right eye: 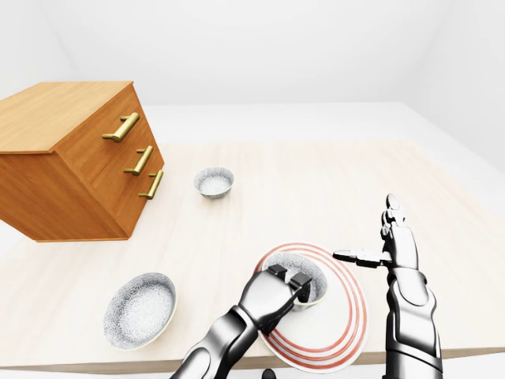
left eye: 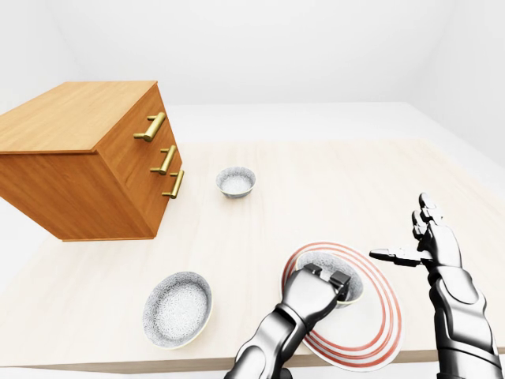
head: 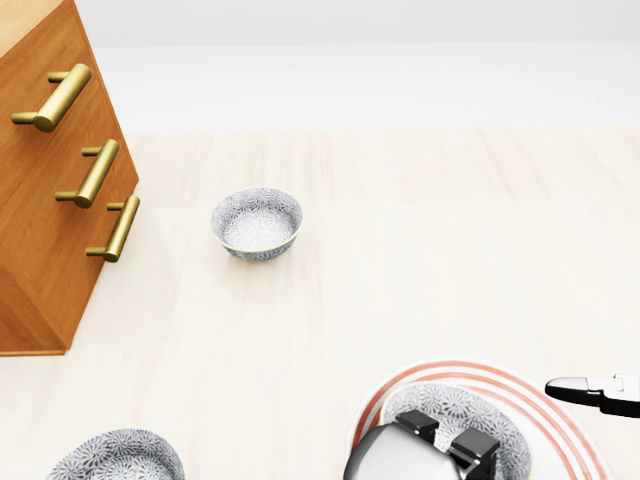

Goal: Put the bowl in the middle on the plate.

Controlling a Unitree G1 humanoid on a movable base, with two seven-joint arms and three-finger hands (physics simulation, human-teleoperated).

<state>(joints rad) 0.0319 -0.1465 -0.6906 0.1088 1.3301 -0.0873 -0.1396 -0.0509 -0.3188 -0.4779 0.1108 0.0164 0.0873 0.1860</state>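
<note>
Here's the left hand (left eye: 312, 292), fingers curled tight over the near rim of the patterned bowl (head: 452, 402), a pinch on the lip with the knuckles hiding that side of it. And the bowl is right where it's wanted: inside the rings of the red-striped plate (left eye: 380, 316), sitting toward the plate's left half in the eye views, not dead centre. I can't tell from here whether its foot is flat on the plate or a whisker above it.

Over on the right, the right hand (left eye: 432, 241) stands upright beside the plate, fingers spread wide, thumb poking toward the rim, holding nothing and touching nothing.

The other two bowls are out of the action. The far bowl (left eye: 236, 181) sits near the chest of drawers (left eye: 87, 158), and the near-left bowl (left eye: 177, 309) sits by the table's (left eye: 316, 181) bottom edge, well apart from the plate.

So I'd call this the setting-down step, almost finished: carrying looks done, letting go is what's left. The next move, to my eye, wants a gentle lowering if there's any gap, then the fingers opening off the rim and the hand lifting away cleanly. The risk is a finger catching on the lip and tipping or dragging the bowl toward the plate's edge.
</note>
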